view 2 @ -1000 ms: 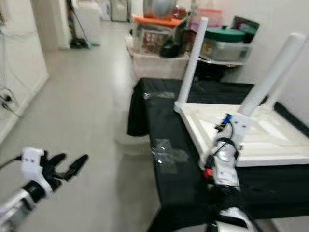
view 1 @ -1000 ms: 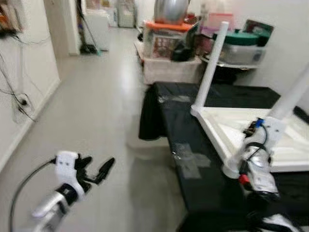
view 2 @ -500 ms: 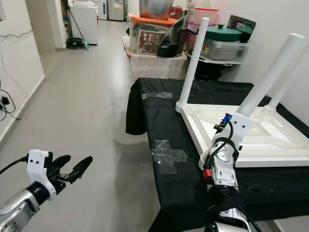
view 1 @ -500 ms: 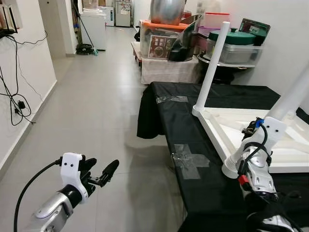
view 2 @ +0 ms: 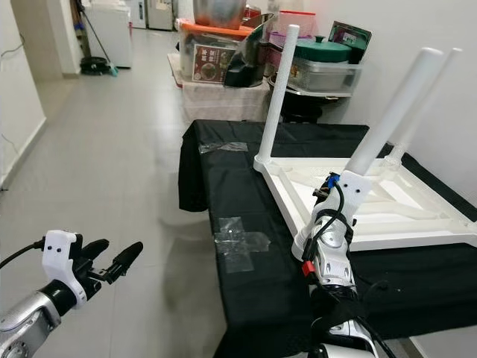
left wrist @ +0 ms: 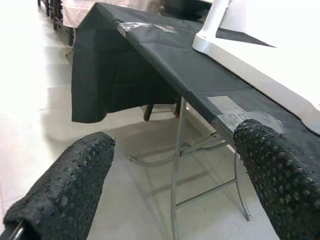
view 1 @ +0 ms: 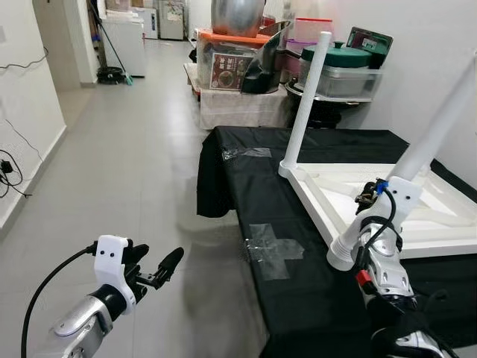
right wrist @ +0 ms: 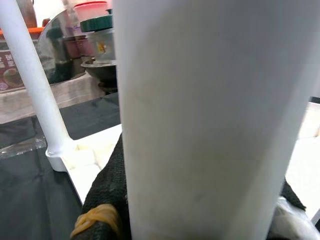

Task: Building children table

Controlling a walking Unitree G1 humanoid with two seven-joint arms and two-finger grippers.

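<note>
A white children's table [view 1: 440, 242] lies upside down on a black-clothed worktable [view 1: 298, 298]. Its legs point up: a far leg [view 1: 307, 97], a near leg [view 1: 436, 127] and a third leg [view 2: 428, 97] behind that one. My right gripper [view 1: 367, 224] is shut on the near leg about halfway up. In the right wrist view this leg [right wrist: 210, 115] stands between the black fingers [right wrist: 107, 185]. My left gripper [view 1: 160, 268] hangs low on the left above the floor, open, with nothing between its fingers [left wrist: 65, 190].
Clear tape patches [view 1: 274, 250] are stuck on the black cloth. Storage boxes, pots and lidded tubs [view 1: 246, 67] crowd the back. A wall with cables [view 1: 7, 171] runs along the left. Grey tiled floor [view 1: 127, 164] stretches open to the left of the worktable.
The camera has moved, so the whole scene sits further left and the blur has cleared. Both arms have moved; the right gripper stays shut on the leg.
</note>
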